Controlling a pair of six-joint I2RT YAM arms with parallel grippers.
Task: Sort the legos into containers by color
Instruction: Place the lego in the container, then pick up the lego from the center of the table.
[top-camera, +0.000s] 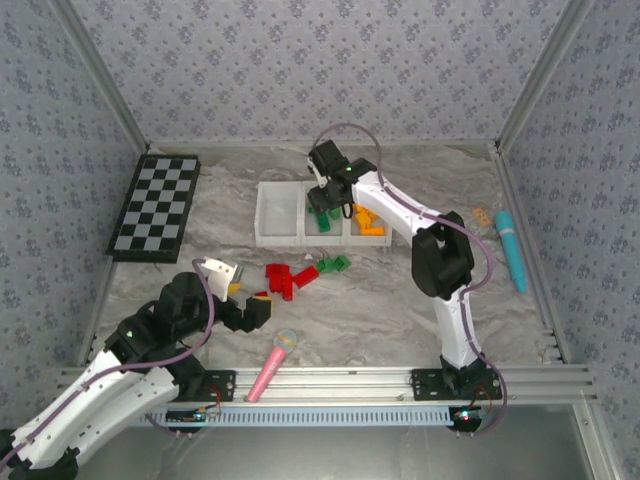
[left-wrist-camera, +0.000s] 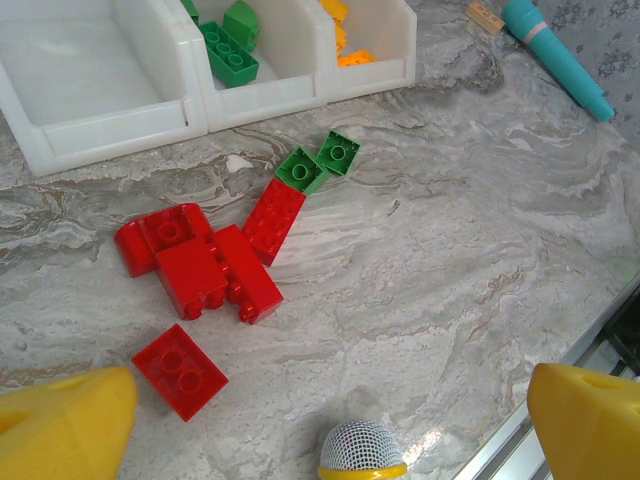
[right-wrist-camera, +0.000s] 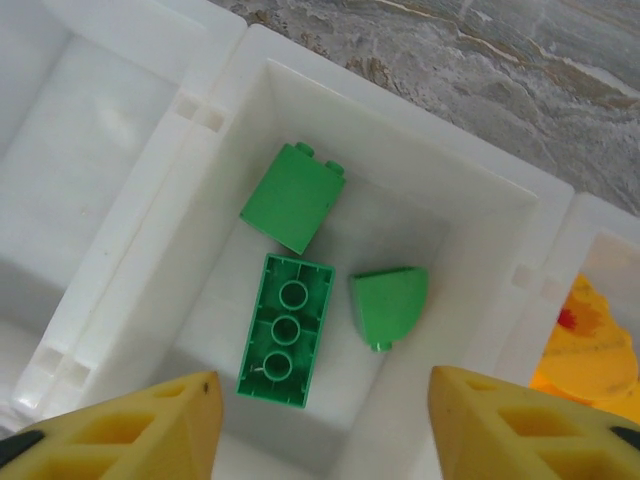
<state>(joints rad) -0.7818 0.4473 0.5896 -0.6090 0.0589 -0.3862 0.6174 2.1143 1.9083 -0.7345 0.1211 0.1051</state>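
Three joined white bins (top-camera: 280, 238) stand mid-table. My right gripper (top-camera: 325, 200) hovers open over the middle bin (right-wrist-camera: 490, 270), nothing between its yellow fingers (right-wrist-camera: 140, 425). In that bin lie three green legos: an oblong one upside down (right-wrist-camera: 287, 329), a square one (right-wrist-camera: 293, 196) and a rounded one (right-wrist-camera: 389, 306). Orange legos (right-wrist-camera: 590, 350) fill the right bin. On the table lie a cluster of red legos (left-wrist-camera: 200, 265), a lone red one (left-wrist-camera: 180, 370) and two green ones (left-wrist-camera: 320, 162). My left gripper (left-wrist-camera: 330, 440) hangs open near them, above the table.
A pink microphone toy (top-camera: 270, 365) lies by the front rail, its mesh head (left-wrist-camera: 362, 448) on the table. A checkerboard (top-camera: 157, 206) sits at the back left. A teal toy (top-camera: 512, 250) and a small tan piece (top-camera: 481, 215) lie at the right.
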